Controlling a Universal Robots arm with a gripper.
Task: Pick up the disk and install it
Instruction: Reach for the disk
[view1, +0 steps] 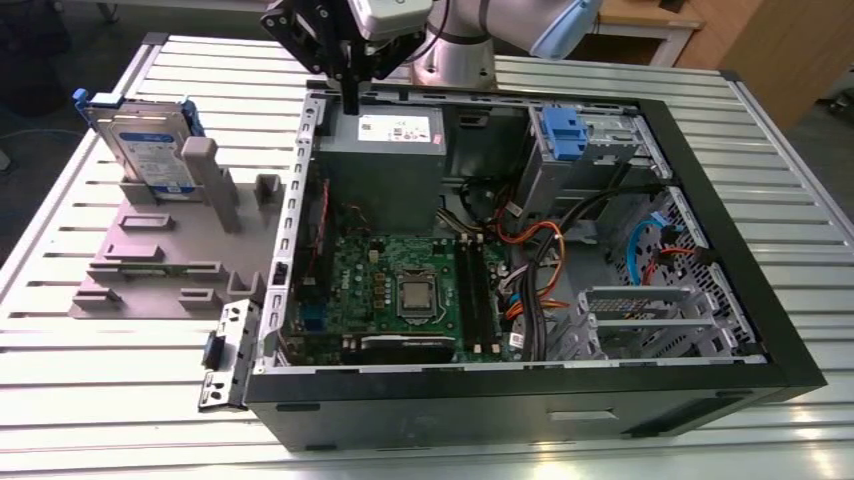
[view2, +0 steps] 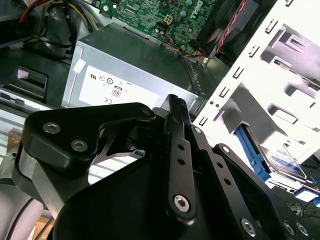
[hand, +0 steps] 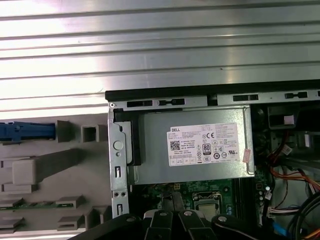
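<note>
Disk (view1: 140, 140) stood upright in grey fixture (view1: 134, 250) beside case (view1: 534, 405), likely for easy grasping. Gripper (view1: 350, 105) hung over power supply (view1: 380, 170), jaws pinched together, empty.

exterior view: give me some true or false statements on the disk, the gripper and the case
1. The disk stands upright in the grey holder. True.
2. The gripper holds the disk. False: it holds nothing and hangs over the power supply.
3. The computer case lies open, showing the motherboard. True.
4. The disk sits inside the case. False: it is outside, on the exterior view's left of the case.
</note>
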